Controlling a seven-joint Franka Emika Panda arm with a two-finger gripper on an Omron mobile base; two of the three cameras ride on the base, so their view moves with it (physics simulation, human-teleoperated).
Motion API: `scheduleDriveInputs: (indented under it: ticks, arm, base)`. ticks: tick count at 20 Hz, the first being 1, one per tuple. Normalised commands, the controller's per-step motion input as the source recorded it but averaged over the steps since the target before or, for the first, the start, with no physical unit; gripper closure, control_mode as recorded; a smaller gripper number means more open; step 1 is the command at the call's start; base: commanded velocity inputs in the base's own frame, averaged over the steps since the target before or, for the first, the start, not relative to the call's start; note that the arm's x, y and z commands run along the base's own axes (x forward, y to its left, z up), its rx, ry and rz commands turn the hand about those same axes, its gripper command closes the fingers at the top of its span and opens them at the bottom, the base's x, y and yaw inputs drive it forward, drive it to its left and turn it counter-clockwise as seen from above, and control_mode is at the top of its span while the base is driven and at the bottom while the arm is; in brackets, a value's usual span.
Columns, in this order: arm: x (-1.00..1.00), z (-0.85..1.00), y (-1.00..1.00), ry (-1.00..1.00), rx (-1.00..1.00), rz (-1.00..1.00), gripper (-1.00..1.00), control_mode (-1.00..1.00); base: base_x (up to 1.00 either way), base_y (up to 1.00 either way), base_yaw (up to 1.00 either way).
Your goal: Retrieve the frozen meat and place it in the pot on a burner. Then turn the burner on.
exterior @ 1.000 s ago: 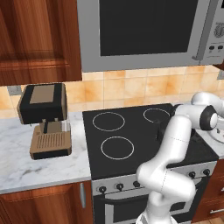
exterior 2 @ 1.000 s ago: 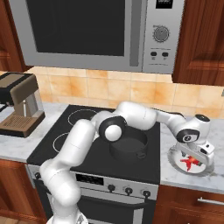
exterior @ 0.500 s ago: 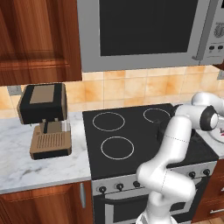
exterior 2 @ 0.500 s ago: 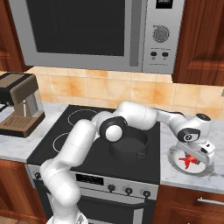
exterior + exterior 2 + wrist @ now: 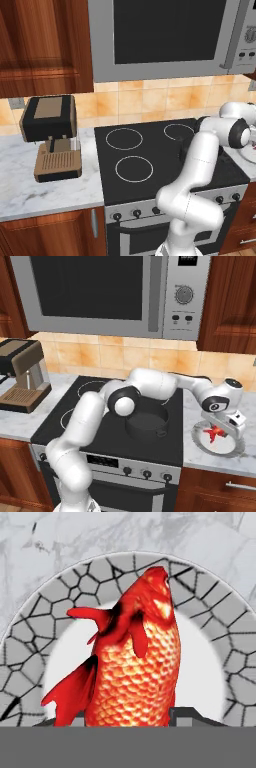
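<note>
The frozen meat [image 5: 137, 662] is a red, scaly, fish-shaped piece held just above a pale grey round dish [image 5: 40, 637] with a cracked-stone rim. My gripper [image 5: 120, 719] is right over it, jaws closed against its sides, with one fingertip [image 5: 186, 716] showing beside its tail end. In the right base view the gripper [image 5: 222, 428] holds the meat [image 5: 215, 432] just above the dish [image 5: 197, 438] on the counter right of the stove. The black pot [image 5: 146, 423] sits on the stove's front right burner, left of the dish.
Burner knobs [image 5: 125, 470] line the stove front. A coffee machine [image 5: 50, 135] stands on the left counter. The microwave [image 5: 100, 291] hangs above the stove. My arm stretches across over the pot.
The jaws have gone from wide open to closed against the meat. The arm has begun to rise, lifting the meat with it.
</note>
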Motion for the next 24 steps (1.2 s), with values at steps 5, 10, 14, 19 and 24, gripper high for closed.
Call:
scheduleDriveInputs:
  ticks: [5,10,14,19,24]
  arm:
    - [-0.28,0.43,0.29,-0.14,-0.01,0.00,1.00,-1.00]
    - [-0.25,0.34,0.41,-0.15,-0.03,0.00,1.00,-1.00]
    - [-0.20,0.17,0.43,0.00,0.00,0.00,1.00,-1.00]
    - [-0.14,0.61,0.81,0.00,-0.11,-0.01,1.00,-1.00]
    - [-0.16,0.41,0.70,-0.01,-0.12,-0.02,1.00,-1.00]
  base:
    - [0.00,0.00,0.00]
    - [0.00,0.00,0.00]
    - [0.00,0.00,0.00]
    - [0.00,0.00,0.00]
    - [0.00,0.00,0.00]
